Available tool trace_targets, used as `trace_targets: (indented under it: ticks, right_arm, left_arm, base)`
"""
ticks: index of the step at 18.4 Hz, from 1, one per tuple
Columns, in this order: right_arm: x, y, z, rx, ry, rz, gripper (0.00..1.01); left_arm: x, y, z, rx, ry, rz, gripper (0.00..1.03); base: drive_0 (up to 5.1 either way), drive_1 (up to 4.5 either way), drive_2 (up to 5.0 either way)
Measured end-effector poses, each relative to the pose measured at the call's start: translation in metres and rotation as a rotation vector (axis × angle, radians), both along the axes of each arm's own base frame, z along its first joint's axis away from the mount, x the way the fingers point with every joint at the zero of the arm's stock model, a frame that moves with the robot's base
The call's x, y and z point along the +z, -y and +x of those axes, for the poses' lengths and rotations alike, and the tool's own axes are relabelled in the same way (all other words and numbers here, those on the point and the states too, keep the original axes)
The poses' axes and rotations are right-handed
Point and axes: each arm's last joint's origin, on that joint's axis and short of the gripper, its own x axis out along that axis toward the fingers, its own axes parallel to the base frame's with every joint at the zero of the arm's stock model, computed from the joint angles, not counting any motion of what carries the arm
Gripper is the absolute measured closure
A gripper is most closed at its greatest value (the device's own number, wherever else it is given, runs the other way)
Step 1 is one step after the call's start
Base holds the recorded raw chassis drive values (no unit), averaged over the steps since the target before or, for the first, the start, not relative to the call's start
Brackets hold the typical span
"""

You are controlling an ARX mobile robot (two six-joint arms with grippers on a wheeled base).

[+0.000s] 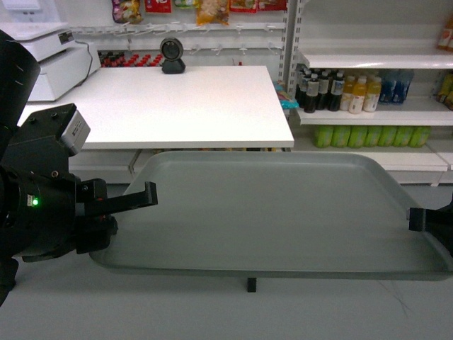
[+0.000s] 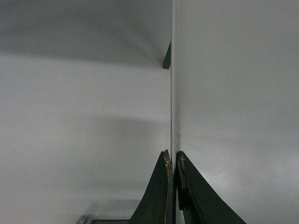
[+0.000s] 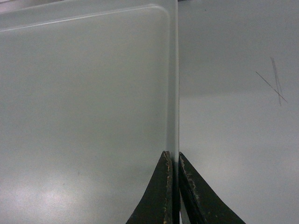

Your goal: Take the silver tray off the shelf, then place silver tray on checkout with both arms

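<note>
Now the left gripper and right gripper each pinch the silver tray's opposite rims, held level before the checkout.

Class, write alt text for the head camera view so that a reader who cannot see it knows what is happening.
A large grey-green silver tray is held level in the foreground, the left gripper pinching its left rim and the right gripper its right. Behind it lies the white checkout with a small black scanner, and store shelves of bottled drinks stand to the right.
</note>
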Motion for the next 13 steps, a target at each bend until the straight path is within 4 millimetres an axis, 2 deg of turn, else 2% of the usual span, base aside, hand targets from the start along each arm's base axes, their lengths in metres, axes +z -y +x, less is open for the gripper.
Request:
trace_targets:
  ticks: [5, 10, 13]
  right_arm:
    - [0.0001, 0.0000, 0.0000, 0.000, 0.001, 0.000, 0.99]
    - [0.0005, -0.0020, 0.0002, 0.006, 0.005, 0.005, 0.99]
    - [0.0008, -0.0015, 0.0000, 0.003, 0.005, 0.004, 0.99]
  left_arm:
    - [-0.0001, 0.0001, -0.0002, 0.000, -0.002, 0.000, 1.00]
    - [-0.0002, -0.0019, 0.0003, 0.006, -0.003, 0.001, 1.00]
    - [0.0001, -0.0011, 0.0003, 0.005, 0.001, 0.000, 1.00]
  base:
    - [-4.9, 2.90, 1.9]
    - [0.0, 0.00, 0.0]
    - [-0.1, 3.78, -4.0]
